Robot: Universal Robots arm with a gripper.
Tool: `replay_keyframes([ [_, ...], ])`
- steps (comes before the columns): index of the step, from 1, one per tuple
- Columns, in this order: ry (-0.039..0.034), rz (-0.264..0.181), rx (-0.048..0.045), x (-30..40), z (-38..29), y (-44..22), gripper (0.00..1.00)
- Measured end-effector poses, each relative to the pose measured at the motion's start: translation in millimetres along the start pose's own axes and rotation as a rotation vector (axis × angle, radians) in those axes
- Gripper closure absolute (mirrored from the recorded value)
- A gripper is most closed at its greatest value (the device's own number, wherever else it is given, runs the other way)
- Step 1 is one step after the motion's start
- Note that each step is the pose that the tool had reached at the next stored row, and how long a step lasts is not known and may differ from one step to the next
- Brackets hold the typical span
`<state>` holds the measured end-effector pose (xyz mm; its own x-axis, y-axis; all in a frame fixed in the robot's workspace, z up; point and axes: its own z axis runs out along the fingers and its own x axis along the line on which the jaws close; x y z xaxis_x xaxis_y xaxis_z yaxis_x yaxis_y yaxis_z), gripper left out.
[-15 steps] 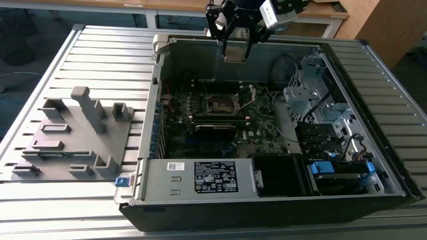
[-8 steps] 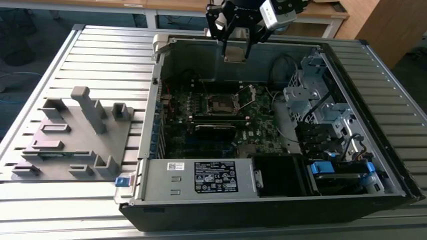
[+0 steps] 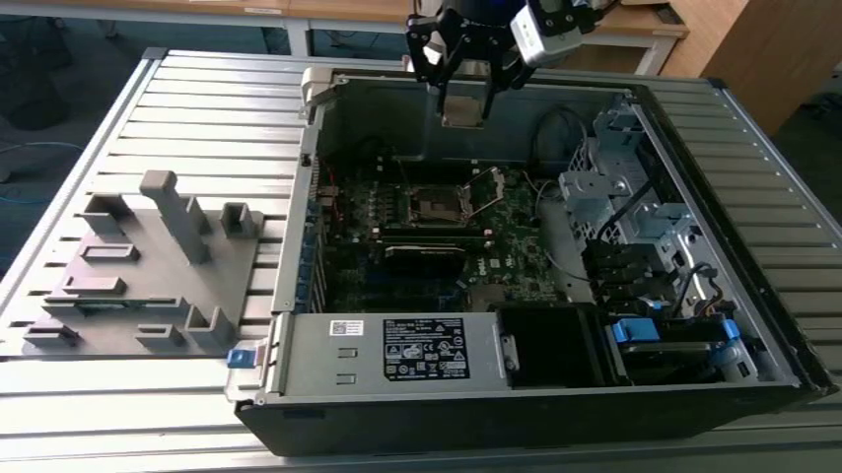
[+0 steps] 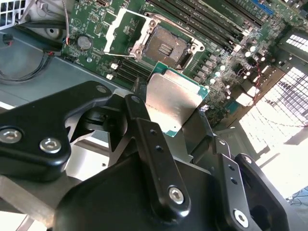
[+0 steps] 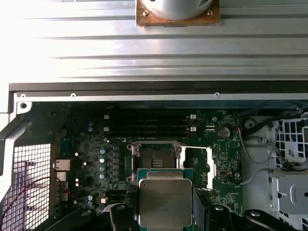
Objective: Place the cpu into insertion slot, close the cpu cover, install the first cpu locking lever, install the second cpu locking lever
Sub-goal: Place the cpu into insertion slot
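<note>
Sitting in the gripper (image 5: 165, 214), the cpu (image 5: 165, 198)

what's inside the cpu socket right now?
Nothing seated: the socket shows bare contacts, cover open beside it. The chip in the hand hides one edge in the first wrist view.

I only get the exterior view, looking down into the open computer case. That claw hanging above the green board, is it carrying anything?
Observer: Yes. In the second wrist view the gripper is shut on the cpu, silver top showing.
Visitor: Is the spot it goes into free?
Observer: In the first wrist view the insertion slot is bare, with nothing seated in it.
Visitor: And its lid?
Observer: The cpu cover is swung open beside the slot, not over it.
</note>
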<state>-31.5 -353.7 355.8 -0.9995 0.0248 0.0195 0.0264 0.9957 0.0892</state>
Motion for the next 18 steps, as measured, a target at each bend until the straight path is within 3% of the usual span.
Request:
replay_keyframes([
  [18, -0.0001, 0.0, -0.0003, -0.1, 6.3, -0.6, 0.46],
])
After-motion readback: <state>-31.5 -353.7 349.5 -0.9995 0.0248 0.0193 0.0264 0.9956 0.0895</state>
